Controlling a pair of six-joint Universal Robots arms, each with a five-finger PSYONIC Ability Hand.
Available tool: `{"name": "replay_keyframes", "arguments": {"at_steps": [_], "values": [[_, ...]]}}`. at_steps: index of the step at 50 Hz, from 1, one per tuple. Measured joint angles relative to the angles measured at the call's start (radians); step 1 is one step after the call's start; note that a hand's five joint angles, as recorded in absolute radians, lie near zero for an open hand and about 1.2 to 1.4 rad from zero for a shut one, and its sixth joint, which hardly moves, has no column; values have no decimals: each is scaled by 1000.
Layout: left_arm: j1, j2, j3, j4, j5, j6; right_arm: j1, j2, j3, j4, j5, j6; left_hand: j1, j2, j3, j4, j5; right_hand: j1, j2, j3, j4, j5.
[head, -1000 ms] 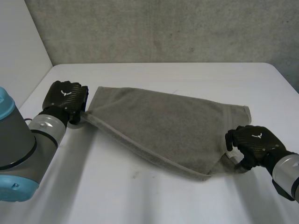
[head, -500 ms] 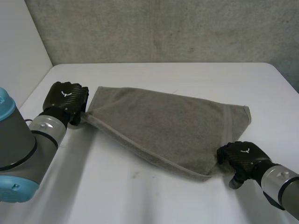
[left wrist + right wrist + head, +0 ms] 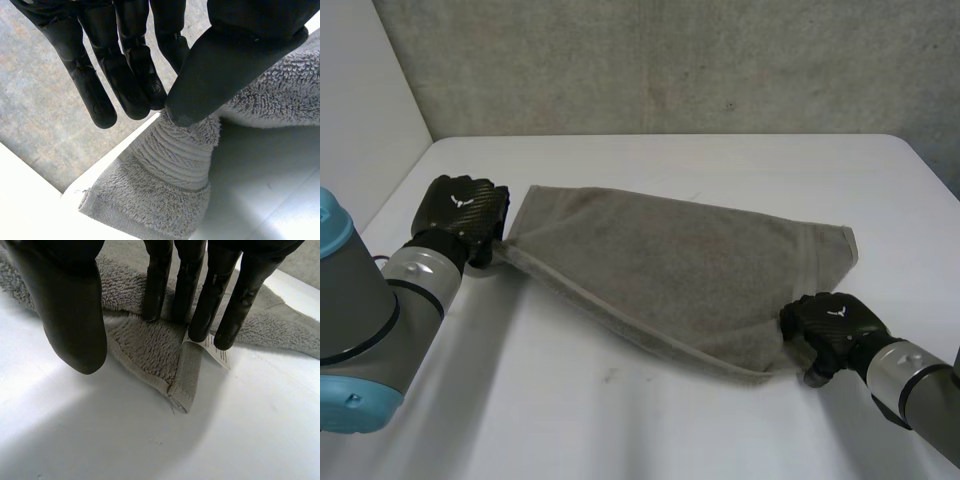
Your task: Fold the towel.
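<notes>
Two corners of our towel [image 3: 680, 270] are attended: our left hand [image 3: 460, 215] pinches one by the table's [image 3: 620, 420] left edge, while our right hand [image 3: 830, 322] rests unclenched on the near-right corner.

Grey terry towel [image 3: 670, 265] stretched slantwise across the white table [image 3: 620, 420].
Its hemmed near edge runs in a sagging curve from the left corner to the near right corner, and the far right corner lies flat with its woven band showing. The left corner is raised and bunched [image 3: 170, 165], pinched in the left hand [image 3: 460, 215]. The near right corner lies flat [image 3: 145, 347], a white label [image 3: 216, 354] beside it, under the right hand's [image 3: 830, 325] fingertips.
</notes>
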Motion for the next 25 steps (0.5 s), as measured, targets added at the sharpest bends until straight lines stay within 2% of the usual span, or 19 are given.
{"name": "replay_keyframes", "arguments": {"at_steps": [13, 15, 19, 22, 25], "values": [[0, -1, 0, 0, 0, 0, 40, 50, -50, -1, 7, 3, 0, 0, 0, 0, 0, 76, 60, 66, 79, 70], [0, -1, 0, 0, 0, 1, 44, 56, -55, -1, 9, 4, 0, 0, 0, 0, 0, 156, 160, 138, 148, 138], [0, -3, 1, 0, 0, 1, 50, 62, -71, -1, 18, 11, 0, 0, 0, 0, 0, 605, 616, 590, 601, 595], [0, -3, 1, 0, 0, 1, 51, 61, -85, -1, 23, 23, 0, 0, 0, 0, 0, 700, 706, 693, 706, 699], [0, -3, 2, 0, 0, 2, 49, 56, -108, 4, 26, 48, 0, 0, 0, 0, 0, 700, 706, 697, 712, 700]]}}
